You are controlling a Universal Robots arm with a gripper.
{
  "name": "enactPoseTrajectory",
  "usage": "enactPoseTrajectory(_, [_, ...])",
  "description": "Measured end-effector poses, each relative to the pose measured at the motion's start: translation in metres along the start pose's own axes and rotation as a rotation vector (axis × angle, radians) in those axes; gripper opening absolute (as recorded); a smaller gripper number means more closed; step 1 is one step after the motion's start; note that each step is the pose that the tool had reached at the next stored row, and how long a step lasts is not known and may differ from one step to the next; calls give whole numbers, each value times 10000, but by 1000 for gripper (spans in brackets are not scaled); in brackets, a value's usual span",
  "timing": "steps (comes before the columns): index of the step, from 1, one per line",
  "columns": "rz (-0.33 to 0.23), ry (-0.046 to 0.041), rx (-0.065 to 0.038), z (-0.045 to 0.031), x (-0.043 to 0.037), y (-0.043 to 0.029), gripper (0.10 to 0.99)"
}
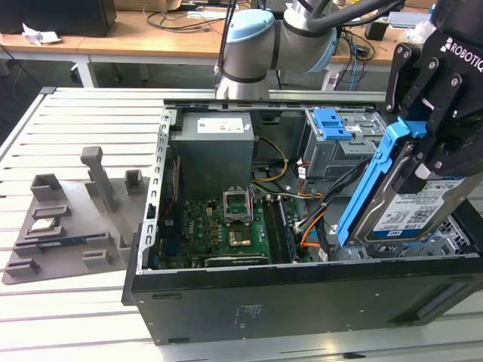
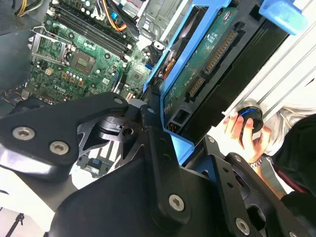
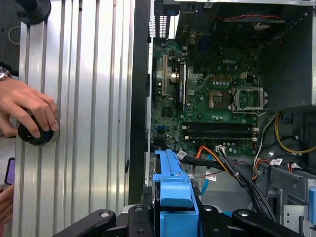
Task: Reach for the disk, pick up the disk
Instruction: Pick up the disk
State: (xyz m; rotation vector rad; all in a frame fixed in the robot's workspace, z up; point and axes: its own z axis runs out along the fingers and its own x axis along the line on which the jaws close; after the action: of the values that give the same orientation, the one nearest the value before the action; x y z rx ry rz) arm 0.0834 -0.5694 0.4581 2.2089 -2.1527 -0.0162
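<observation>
Disk (image 1: 411,207) first: it hangs tilted above the open computer case (image 1: 302,302), over the case's end at the exterior view's right, clear of the case floor and just beside the grey drive cage (image 1: 343,147) with its blue latch (image 1: 332,123). Its labelled silver face shows in the exterior view, and one blue side rail (image 1: 370,185) runs steeply from low inside the case up to the gripper (image 1: 434,113). So the long axis stands nearly upright, leaning, and the disk lies directly below the jaws rather than off to a side. The jaws are clenched on the disk's upper end, one finger on each flat side, as the blue rail passing between the black fingers shows in both wrist views. The second wrist view shows the disk's green circuit-board underside (image 2: 207,54). By these pictures I judge the pick-up done and the disk lifted. Farther out inside the case lies the motherboard (image 1: 226,222). Outside the case, a person's hand (image 3: 27,111) rests on a round black knob (image 3: 34,136) on the ribbed metal counter (image 3: 89,123).
</observation>
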Motion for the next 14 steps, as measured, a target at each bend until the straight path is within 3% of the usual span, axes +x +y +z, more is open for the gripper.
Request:
enactPoseTrajectory(11, [0,1,-4,12,-77,-88,373])
enactPoseTrajectory(14, [-1,0,-9,13,-118,-149,373])
